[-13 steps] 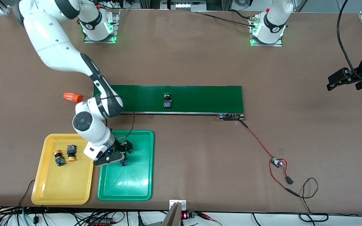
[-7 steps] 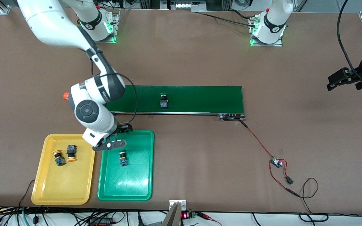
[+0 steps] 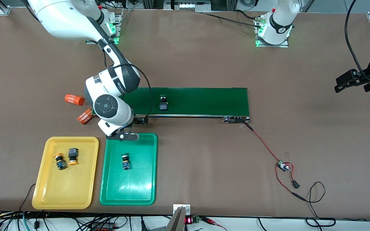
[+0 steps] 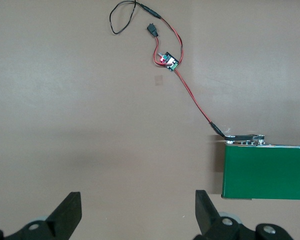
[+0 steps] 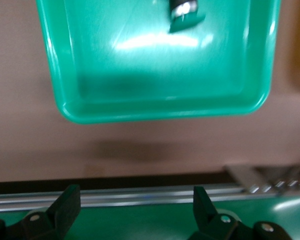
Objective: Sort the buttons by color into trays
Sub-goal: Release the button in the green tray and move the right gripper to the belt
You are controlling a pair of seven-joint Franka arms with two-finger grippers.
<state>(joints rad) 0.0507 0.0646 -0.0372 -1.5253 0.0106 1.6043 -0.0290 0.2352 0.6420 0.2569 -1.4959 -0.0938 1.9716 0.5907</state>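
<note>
Right claw (image 3: 127, 134) spread, empty; left claw (image 3: 348, 84) spread, waiting.

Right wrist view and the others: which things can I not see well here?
- Green-capped button in the green tray: right wrist view, cut off by the picture edge and blurred.
- Conveyor belt: front view, its end toward the right arm is hidden by that arm.
- Orange cylinders: front view, printed markings too small.

Four buttons showing: two yellow-capped (image 3: 58, 161) (image 3: 72, 155), two green-capped (image 3: 126, 161) (image 3: 163, 104). Two trays lying out: one yellow (image 3: 47, 195), one green (image 3: 146, 192). Two orange cylinders (image 3: 74, 99) (image 3: 84, 116). One conveyor belt (image 3: 204, 101).
</note>
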